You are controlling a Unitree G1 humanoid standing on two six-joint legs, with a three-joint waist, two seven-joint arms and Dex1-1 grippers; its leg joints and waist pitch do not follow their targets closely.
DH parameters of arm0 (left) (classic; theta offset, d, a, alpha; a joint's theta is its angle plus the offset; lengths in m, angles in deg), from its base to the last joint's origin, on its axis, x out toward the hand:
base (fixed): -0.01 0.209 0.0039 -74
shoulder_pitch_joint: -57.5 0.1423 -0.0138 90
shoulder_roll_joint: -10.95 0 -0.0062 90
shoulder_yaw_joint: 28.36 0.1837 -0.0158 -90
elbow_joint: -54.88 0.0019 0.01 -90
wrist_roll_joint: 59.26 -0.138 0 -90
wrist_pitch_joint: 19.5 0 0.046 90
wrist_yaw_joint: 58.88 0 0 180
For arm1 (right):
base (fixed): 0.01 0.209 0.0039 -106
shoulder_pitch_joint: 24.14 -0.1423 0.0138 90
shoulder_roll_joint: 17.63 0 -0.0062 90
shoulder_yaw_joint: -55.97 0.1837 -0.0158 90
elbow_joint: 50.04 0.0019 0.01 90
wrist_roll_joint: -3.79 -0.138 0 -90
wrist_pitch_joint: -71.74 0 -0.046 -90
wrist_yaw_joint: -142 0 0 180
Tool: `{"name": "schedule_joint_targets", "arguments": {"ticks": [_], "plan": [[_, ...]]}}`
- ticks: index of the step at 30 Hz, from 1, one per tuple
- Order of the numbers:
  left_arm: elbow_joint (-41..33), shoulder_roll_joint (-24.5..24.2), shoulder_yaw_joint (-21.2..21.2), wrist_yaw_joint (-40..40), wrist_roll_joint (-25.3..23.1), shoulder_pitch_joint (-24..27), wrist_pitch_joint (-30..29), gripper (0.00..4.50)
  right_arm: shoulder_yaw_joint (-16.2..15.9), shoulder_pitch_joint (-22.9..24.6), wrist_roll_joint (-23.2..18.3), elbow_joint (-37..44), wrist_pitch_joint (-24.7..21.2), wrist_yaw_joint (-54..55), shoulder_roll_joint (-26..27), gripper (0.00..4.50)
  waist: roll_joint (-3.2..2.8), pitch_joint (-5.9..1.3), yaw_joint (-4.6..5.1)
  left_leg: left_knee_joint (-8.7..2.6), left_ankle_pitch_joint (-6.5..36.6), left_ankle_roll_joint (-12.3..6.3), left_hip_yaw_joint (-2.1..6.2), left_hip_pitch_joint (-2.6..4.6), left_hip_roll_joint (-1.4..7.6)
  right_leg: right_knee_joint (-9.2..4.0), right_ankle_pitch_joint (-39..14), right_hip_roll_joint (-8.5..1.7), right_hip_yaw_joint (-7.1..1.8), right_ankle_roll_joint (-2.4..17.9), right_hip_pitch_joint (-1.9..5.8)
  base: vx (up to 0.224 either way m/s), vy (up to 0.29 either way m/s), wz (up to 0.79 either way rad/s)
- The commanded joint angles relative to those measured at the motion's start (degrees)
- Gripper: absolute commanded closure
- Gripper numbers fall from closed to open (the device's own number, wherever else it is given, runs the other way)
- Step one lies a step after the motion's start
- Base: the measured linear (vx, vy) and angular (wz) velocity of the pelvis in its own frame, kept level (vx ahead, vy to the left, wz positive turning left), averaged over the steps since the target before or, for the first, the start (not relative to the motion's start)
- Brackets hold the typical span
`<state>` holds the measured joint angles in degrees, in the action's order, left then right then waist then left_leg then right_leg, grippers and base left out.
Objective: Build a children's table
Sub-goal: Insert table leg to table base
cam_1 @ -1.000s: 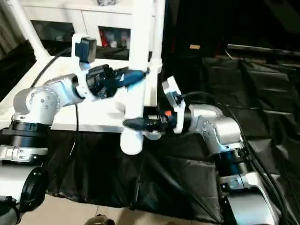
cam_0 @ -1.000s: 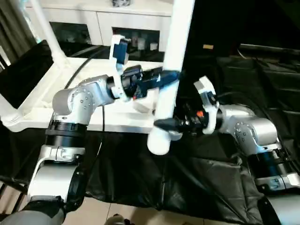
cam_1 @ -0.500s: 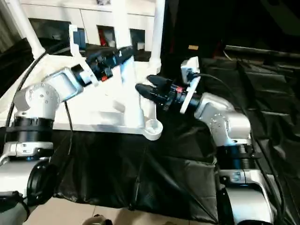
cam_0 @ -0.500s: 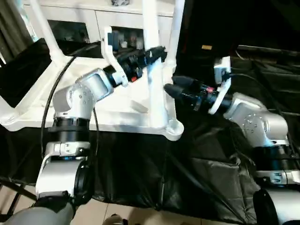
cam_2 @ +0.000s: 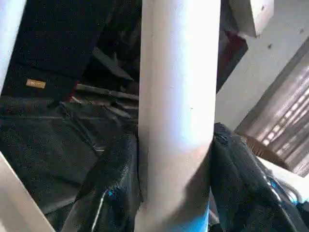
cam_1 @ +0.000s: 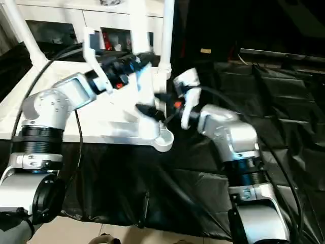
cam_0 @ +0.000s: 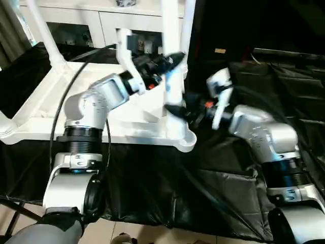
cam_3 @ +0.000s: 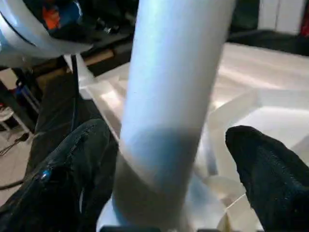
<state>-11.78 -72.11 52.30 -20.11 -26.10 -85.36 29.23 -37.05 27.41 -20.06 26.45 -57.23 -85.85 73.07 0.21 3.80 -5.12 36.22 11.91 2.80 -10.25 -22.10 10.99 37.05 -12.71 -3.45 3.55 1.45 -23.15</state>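
Overhead, the white tabletop (cam_0: 45,109) lies upside down on black sheeting (cam_0: 223,183), its left side cut off. A white leg (cam_0: 172,76) is held upright beside the near corner socket (cam_0: 186,138), its top out of frame. The left gripper (cam_2: 174,169) is clamped on the leg partway up, a black finger (cam_2: 113,179) pressed against each side. The right gripper (cam_3: 164,174) sits low by the socket, spread wide, its fingers (cam_3: 268,169) apart from the leg and holding nothing. Other legs (cam_0: 43,30) rise behind, and the cabinet (cam_0: 101,20) is partly hidden.
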Motion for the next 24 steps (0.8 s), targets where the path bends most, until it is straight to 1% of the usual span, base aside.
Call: {"name": "schedule_joint_targets", "arguments": {"ticks": [1,3,4,5,6,7,8,9,10,12,15,16,21,22,24], "plan": [[-2.21,-0.69,1.45,1.23,-1.19,-1.33,0.55,2.68,-1.04,-1.14,0.78,1.03,-1.51,0.08,-0.72,0.16,0.86,-4.97,-0.03,-3.6,-4.49,-4.42,0.62,0.98,2.05,-3.03,7.44,-4.67,-2.99,14.98,4.06,0.0,0.0,0.0],[-2.76,-0.8,2.45,1.73,-1.61,-1.31,0.5,2.68,-1.92,-1.4,0.97,0.59,-1.95,-0.37,-1.18,0.16,0.72,-4.99,-0.06,-3.63,-4.43,-4.11,0.66,1.07,2.16,-2.97,7.3,-4.72,-2.98,15.02,3.99,0.0,0.0,0.0],[-2.82,-0.79,2.59,1.84,-1.63,-1.34,0.48,2.69,-2.1,-1.45,1.05,0.48,-1.96,-0.55,-1.26,0.16,0.84,-4.98,-0.07,-3.62,-4.5,-3.92,0.64,1.03,2.13,-2.92,7.75,-4.73,-2.99,15.17,4.06,0.0,0.0,0.0],[-2.81,-0.78,2.84,1.95,-1.61,-1.47,0.45,2.69,-2.42,-1.57,1.24,0.22,-2.0,-0.73,-1.34,0.32,0.86,-4.95,-0.05,-3.62,-4.44,-3.88,0.63,1.04,2.13,-2.92,7.89,-4.73,-3.01,15.23,4.03,0.0,0.0,0.0],[-2.69,-0.84,3.26,2.23,-1.75,-1.7,0.52,2.69,-2.78,-1.72,1.44,-0.08,-1.94,-0.93,-1.36,0.32,0.94,-4.94,-0.01,-3.62,-4.27,-3.86,0.59,1.01,2.05,-2.94,7.96,-4.7,-3.01,15.28,4.05,0.0,0.0,0.0],[-2.54,-0.85,3.54,2.43,-1.79,-1.91,0.59,2.69,-3.16,-1.85,1.61,-0.26,-2.06,-1.05,-1.38,0.41,1.0,-4.92,-0.01,-3.63,-4.14,-3.84,0.58,1.01,2.01,-2.97,7.85,-4.68,-3.03,15.25,4.07,0.0,0.0,0.0],[-2.45,-0.84,3.61,2.48,-1.77,-1.99,0.63,2.69,-3.32,-1.91,1.68,-0.33,-2.14,-1.07,-1.38,0.51,0.95,-4.94,-0.03,-3.63,-4.21,-3.78,0.6,1.01,2.02,-2.96,7.78,-4.73,-3.02,15.25,4.1,0.0,0.0,0.0],[-2.49,-0.9,3.99,2.82,-1.86,-2.1,0.68,2.69,-3.56,-1.98,1.79,-0.48,-2.15,-1.19,-1.35,0.51,0.92,-4.96,-0.02,-3.6,-4.47,-3.76,0.61,1.02,2.07,-2.9,8.25,-4.73,-3.06,15.29,4.06,0.0,0.0,0.0],[-2.5,-0.91,4.05,2.87,-1.88,-2.11,0.69,2.69,-3.59,-1.99,1.81,-0.5,-2.15,-1.2,-1.34,0.74,0.94,-4.99,-0.03,-3.6,-4.58,-3.75,0.63,1.03,2.07,-2.84,8.68,-4.73,-3.04,15.37,4.11,0.0,0.0,0.0],[-2.99,-0.92,4.9,3.73,-1.86,-2.16,0.42,2.69,-3.88,-2.19,2.01,-0.91,-2.1,-1.28,-1.07,0.95,0.92,-5.02,-0.04,-3.55,-4.69,-3.79,0.62,1.03,2.03,-2.79,9.34,-4.75,-3.05,15.66,4.13,0.0,0.0,0.0],[-3.56,-1.04,5.9,4.73,-2.24,-1.96,0.46,2.69,-4.24,-2.41,1.73,-1.2,-2.54,-1.34,-1.11,1.06,0.93,-5.0,-0.07,-3.58,-4.74,-3.85,0.64,1.05,2.1,-2.74,9.64,-4.76,-3.04,15.83,4.12,0.0,0.0,0.0],[-3.49,-1.04,5.93,4.71,-2.24,-1.97,0.48,2.69,-4.42,-2.49,1.64,-1.31,-2.57,-1.48,-1.2,1.24,1.0,-4.99,-0.01,-3.57,-4.65,-3.9,0.6,1.04,2.05,-2.77,9.58,-4.71,-3.05,15.89,4.15,0.0,0.0,0.0],[-2.78,-1.56,6.79,6.0,-2.74,-2.39,0.95,2.69,-4.7,-2.56,1.64,-1.77,-3.39,-2.48,-1.26,1.65,0.85,-4.98,-0.02,-3.59,-4.23,-3.71,0.67,1.0,2.08,-2.78,9.24,-4.75,-3.04,15.77,4.21,0.0,0.0,0.0],[-2.78,-1.58,6.85,6.18,-2.68,-2.45,0.91,2.69,-4.71,-2.56,1.62,-1.86,-3.45,-2.53,-1.27,1.65,0.86,-4.99,-0.05,-3.6,-4.21,-3.66,0.67,1.05,2.11,-2.8,9.23,-4.76,-3.04,15.79,4.18,0.0,0.0,0.0],[-2.67,-1.56,6.9,6.26,-2.66,-2.73,0.92,2.69,-4.56,-2.47,1.26,-2.2,-4.17,-2.71,-1.24,1.88,0.74,-5.02,-0.06,-3.59,-4.25,-3.58,0.7,1.07,2.1,-2.73,9.66,-4.72,-3.03,16.0,4.19,0.0,0.0,0.0]]}}
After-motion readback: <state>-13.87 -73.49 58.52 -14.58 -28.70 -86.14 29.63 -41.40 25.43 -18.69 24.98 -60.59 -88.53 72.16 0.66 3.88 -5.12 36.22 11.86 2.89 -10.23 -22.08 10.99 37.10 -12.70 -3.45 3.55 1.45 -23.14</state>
